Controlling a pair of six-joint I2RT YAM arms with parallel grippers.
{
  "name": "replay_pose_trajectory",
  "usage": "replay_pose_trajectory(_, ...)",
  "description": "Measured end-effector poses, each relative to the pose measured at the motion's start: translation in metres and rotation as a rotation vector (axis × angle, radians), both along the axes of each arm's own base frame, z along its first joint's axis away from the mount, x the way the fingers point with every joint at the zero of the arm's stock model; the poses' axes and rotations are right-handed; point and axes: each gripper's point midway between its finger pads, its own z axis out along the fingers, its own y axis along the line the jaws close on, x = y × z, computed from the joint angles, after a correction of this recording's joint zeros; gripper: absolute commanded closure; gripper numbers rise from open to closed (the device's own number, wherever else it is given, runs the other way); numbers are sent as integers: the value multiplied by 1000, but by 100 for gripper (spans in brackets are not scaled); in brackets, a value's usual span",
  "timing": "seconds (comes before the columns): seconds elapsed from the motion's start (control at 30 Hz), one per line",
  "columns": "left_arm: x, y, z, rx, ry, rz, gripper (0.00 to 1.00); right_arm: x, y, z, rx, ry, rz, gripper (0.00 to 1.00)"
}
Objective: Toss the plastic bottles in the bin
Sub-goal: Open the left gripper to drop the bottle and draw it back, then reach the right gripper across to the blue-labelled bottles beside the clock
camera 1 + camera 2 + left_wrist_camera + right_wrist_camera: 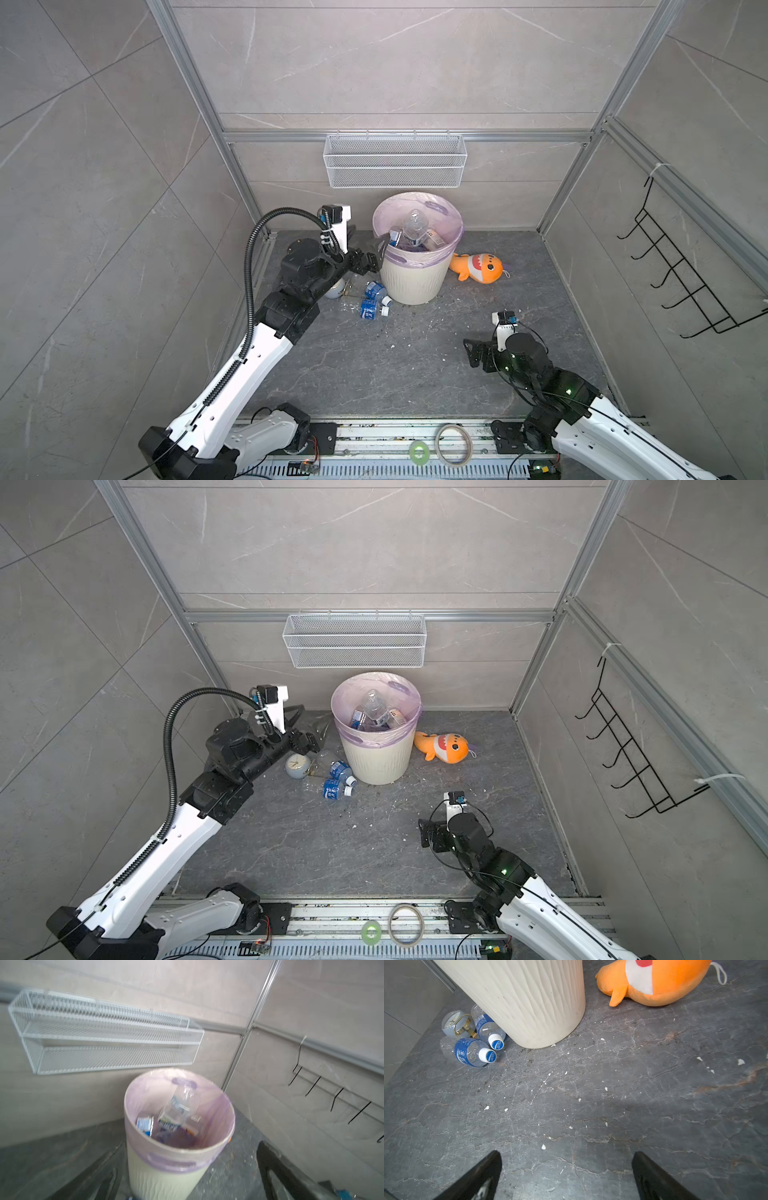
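The bin (411,274) stands at the far edge of the floor (395,365), just under the white wire basket (395,161) on the back wall. My left wrist view looks at a slant into its lilac liner (141,1097), where one clear bottle (178,1107) leans upright among blue and white labels; both top views show that pile too, but smaller. My right wrist view gives only the bin's ribbed outside wall, with the mouth cut off.

The orange shark toy (478,268) lies on the floor just beside the bin, toward the right wall. In the right wrist view it is cropped at the frame edge.

My left gripper (380,251) hangs at the bin's rim with its jaws spread and nothing between them. In a top view my own arm covers most of the round clock (297,766); in the matching view it shows plainly. My right gripper (471,353) sits low over the near-right part of the floor, jaws wide apart and empty (its two black fingertips (488,1169) frame bare stone).

Two blue-labelled bottles (475,1043) lie on their sides at the bin's foot, on its left, neither touching the wall, white caps toward me. The left wrist picture is blurred, so the labels inside the bin cannot be read.
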Motion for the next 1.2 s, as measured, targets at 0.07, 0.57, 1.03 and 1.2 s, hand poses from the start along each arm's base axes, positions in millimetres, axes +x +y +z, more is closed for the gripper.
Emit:
replay_pose_trajectory(0.07,-2,7,-25,21,40,30,0,0,3,-2,-6,5,14,0)
replay_pose_trajectory(0.57,-34,65,-152,79,225,239,0,-1,83,3,-211,-8,236,0)
replay_pose_trajectory(1.03,-55,112,-253,201,390,436,0,33,161,19,-346,-48,328,0)
replay_pose_trajectory(1.2,-57,126,-268,250,422,496,1,50,195,29,-380,-64,368,1)
